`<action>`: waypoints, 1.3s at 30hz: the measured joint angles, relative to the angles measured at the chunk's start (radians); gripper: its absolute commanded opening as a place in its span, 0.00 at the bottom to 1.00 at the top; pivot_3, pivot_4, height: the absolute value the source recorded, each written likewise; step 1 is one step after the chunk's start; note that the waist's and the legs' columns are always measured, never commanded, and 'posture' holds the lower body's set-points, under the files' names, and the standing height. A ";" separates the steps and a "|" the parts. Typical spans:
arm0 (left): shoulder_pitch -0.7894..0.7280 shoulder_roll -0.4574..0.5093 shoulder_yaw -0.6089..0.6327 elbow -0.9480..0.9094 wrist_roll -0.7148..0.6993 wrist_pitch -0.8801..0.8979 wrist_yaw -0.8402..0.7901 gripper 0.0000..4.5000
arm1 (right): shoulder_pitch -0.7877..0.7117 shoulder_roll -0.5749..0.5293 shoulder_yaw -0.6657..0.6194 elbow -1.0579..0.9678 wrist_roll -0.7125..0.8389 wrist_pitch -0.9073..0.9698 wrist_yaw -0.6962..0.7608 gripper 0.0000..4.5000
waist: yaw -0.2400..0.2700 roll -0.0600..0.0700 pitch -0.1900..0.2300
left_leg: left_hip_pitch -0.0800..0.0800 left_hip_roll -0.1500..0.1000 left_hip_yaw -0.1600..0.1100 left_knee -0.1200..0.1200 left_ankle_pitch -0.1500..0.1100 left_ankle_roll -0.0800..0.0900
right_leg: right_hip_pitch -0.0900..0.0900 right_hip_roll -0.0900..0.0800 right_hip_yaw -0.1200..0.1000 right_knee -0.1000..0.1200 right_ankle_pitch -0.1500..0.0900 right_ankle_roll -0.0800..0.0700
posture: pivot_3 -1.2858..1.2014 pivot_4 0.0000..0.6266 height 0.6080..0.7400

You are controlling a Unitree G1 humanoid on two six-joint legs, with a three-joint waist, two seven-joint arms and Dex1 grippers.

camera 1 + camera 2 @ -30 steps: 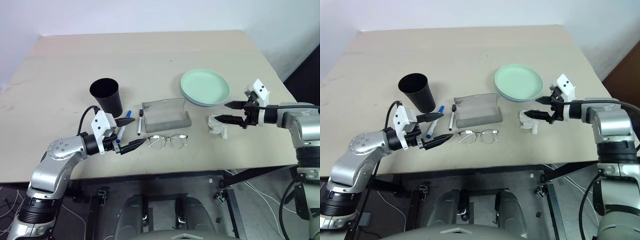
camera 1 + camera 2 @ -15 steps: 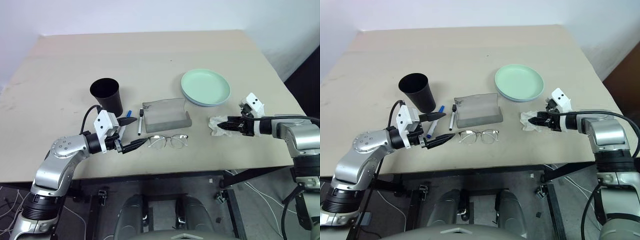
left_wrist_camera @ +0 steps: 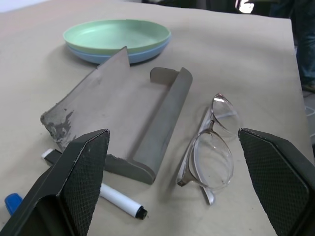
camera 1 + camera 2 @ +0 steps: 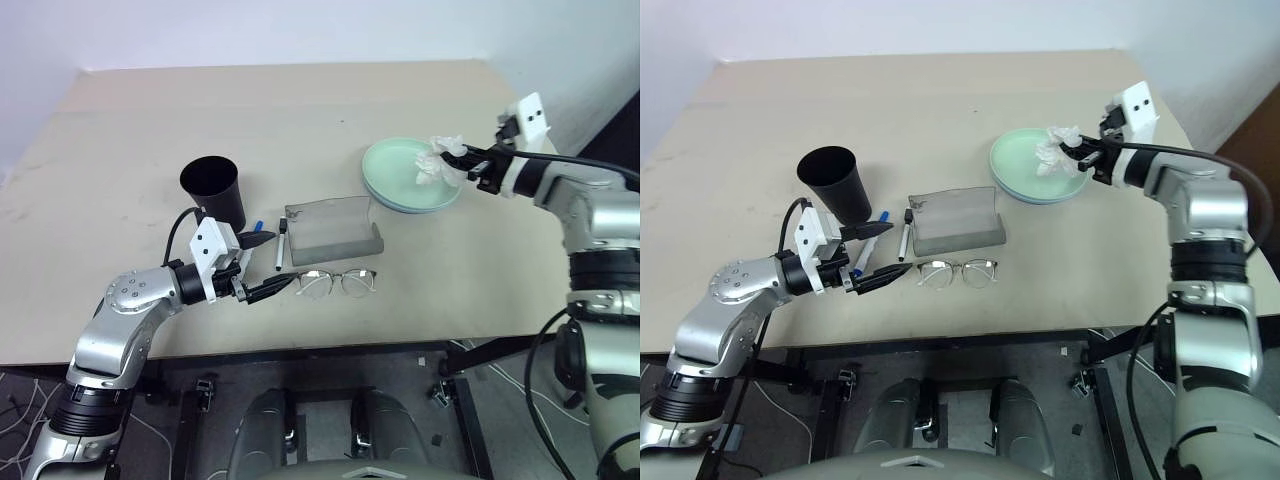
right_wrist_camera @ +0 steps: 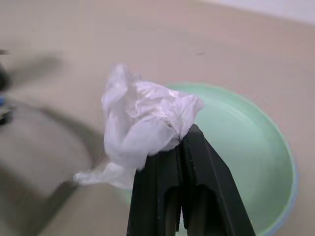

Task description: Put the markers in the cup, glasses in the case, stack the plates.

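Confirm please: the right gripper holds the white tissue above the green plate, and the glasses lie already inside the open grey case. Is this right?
One part is wrong. The glasses are not inside the case; they lie on the table in front of it, as the left wrist view shows. The rest holds: the right gripper holds the white tissue above the green plate.

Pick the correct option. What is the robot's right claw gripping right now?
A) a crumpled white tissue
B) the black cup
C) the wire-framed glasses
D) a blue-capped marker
A: the right claw is pinched shut on the crumpled white tissue, holding it up above the mint green plate.
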 measured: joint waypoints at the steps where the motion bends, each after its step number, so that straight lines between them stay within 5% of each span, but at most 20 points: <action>1: 0.000 -0.002 0.000 -0.001 0.000 0.000 0.001 0.98 | -0.015 0.014 0.011 0.047 -0.016 -0.025 -0.012 0.00 | 0.001 0.000 0.000 | 0.000 0.000 0.000 0.000 0.000 0.000 | 0.000 0.000 0.000 0.000 0.000 0.000 | 0.52 0.24 0.70; 5: 0.000 -0.005 -0.003 -0.003 0.002 -0.001 0.007 0.98 | -0.144 0.100 0.060 0.390 -0.114 -0.190 -0.100 0.00 | -0.003 0.000 0.000 | -0.001 0.000 0.002 0.000 0.001 0.000 | -0.002 0.001 0.001 0.001 0.000 0.000 | 0.52 0.24 0.70; 8: 0.001 -0.005 -0.003 -0.003 0.005 -0.002 0.011 0.98 | -0.215 0.121 0.074 0.544 -0.160 -0.223 -0.149 0.14 | -0.002 0.000 0.000 | -0.004 0.000 0.002 0.000 0.004 -0.005 | -0.005 0.001 0.001 0.002 0.000 0.001 | 0.52 0.24 0.70; 20: 0.018 -0.019 0.000 -0.017 0.003 -0.009 0.041 0.98 | -0.247 0.124 0.071 0.614 -0.187 -0.282 -0.089 1.00 | -0.004 0.000 0.000 | -0.005 0.000 0.003 0.001 0.004 -0.005 | -0.008 0.003 0.003 0.006 0.001 0.001 | 0.52 0.24 0.70; 26: 0.032 -0.019 0.007 -0.018 -0.003 -0.009 0.042 0.98 | -0.282 0.067 0.077 0.559 -0.206 -0.171 -0.072 1.00 | -0.003 0.000 0.000 | -0.005 0.000 0.004 0.001 0.005 -0.004 | -0.009 0.001 0.004 0.007 0.001 0.001 | 0.52 0.24 0.70; 32: 0.030 -0.019 0.009 -0.024 -0.004 0.005 0.064 0.98 | -0.283 0.073 0.096 0.271 -0.109 0.143 0.160 1.00 | -0.007 0.001 0.000 | -0.004 0.001 0.004 0.001 0.003 -0.002 | -0.011 0.001 0.005 0.012 0.001 0.001 | 0.52 0.24 0.70; 39: 0.041 -0.019 0.014 -0.025 -0.004 0.006 0.081 0.98 | -0.151 0.086 0.271 -0.010 -0.096 0.237 0.362 1.00 | 0.003 0.000 0.000 | -0.005 -0.002 0.004 0.003 0.004 0.001 | -0.011 -0.002 0.004 0.014 0.001 0.001 | 0.52 0.24 0.70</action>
